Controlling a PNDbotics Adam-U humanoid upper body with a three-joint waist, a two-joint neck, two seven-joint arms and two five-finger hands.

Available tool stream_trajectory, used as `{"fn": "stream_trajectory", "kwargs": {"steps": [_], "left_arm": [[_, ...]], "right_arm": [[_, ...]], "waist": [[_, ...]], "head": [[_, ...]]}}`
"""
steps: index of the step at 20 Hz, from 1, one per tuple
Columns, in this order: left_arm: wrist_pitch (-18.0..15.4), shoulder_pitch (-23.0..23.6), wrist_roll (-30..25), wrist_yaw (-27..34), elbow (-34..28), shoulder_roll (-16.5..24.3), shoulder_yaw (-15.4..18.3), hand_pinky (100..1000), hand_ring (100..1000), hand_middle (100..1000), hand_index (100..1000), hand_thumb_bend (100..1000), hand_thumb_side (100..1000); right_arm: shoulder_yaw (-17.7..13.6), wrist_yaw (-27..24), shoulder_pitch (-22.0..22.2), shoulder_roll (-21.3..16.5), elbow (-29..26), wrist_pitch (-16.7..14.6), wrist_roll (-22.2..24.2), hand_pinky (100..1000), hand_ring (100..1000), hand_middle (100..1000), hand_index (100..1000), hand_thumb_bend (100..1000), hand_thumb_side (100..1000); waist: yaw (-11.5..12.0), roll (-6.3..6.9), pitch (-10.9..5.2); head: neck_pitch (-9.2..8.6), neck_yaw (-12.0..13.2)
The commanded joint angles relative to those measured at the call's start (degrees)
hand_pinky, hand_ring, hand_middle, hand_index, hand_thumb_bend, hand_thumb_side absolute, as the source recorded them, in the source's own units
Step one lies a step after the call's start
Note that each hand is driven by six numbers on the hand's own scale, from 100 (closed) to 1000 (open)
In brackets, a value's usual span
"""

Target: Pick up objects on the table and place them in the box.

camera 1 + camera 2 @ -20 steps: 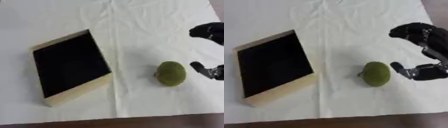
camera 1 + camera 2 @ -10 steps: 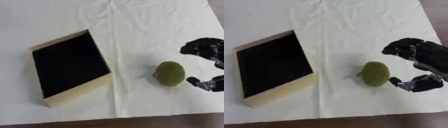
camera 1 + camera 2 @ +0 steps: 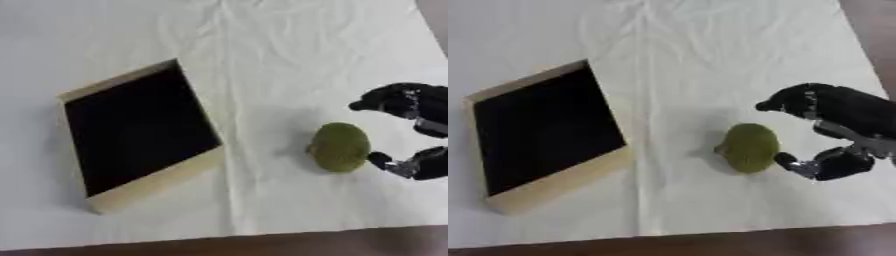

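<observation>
Right hand (image 3: 833, 131) moved in leftward, thumb now touching the green fruit (image 3: 750, 148), fingers (image 3: 785, 102) curved above it

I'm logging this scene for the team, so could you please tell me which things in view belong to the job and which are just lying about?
Part of the job:
- green round fruit, on the cloth
- shallow box with a black inside, lying empty
- right hand, open beside the fruit, thumb tip close to or at it

Just lying about:
- white tablecloth
- nothing else shows

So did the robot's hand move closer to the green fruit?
Yes. The right hand has come leftward toward the green fruit, which stayed put relative to the box.
</observation>
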Motion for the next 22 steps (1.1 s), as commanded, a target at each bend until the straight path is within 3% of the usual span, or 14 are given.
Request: {"fn": "stream_trajectory", "kwargs": {"steps": [1,6,10,18,22], "left_arm": [[0.0,-0.6,-0.3,0.4,-0.9,1.1,0.1,579,647,658,722,942,804],[0.0,-0.8,-0.4,0.5,-0.9,0.9,-0.1,579,647,658,722,944,804],[0.1,-0.8,-0.5,0.5,-0.9,0.9,-0.1,578,647,658,722,943,804],[0.1,-0.8,-0.7,0.6,-0.9,0.8,-0.2,577,647,659,721,944,803],[0.1,-1.0,-0.8,0.6,-0.9,0.7,-0.3,577,648,659,721,942,803]], "right_arm": [[0.2,-3.2,-1.2,-2.4,-0.9,2.7,2.9,903,913,823,975,175,294],[1.6,-7.6,-3.0,-2.0,-0.9,7.1,7.3,910,922,834,982,216,222],[1.9,-11.0,-4.3,-1.9,-0.9,10.0,10.0,910,921,835,981,204,243],[1.4,-16.6,-6.0,-2.8,-0.9,11.5,13.8,912,923,844,979,199,261],[1.9,-17.2,-6.7,-3.1,-0.9,10.4,16.0,913,924,841,976,215,255]], "waist": [[0.2,-0.68,-1.10],[0.6,-0.66,-0.82],[0.7,-0.64,-0.71],[0.8,-0.72,-0.57],[0.9,-0.81,-0.56]], "head": [[-0.37,-0.5],[-0.29,-0.7],[-0.14,-0.8],[-0.02,-1.0],[0.15,-1.2]]}}
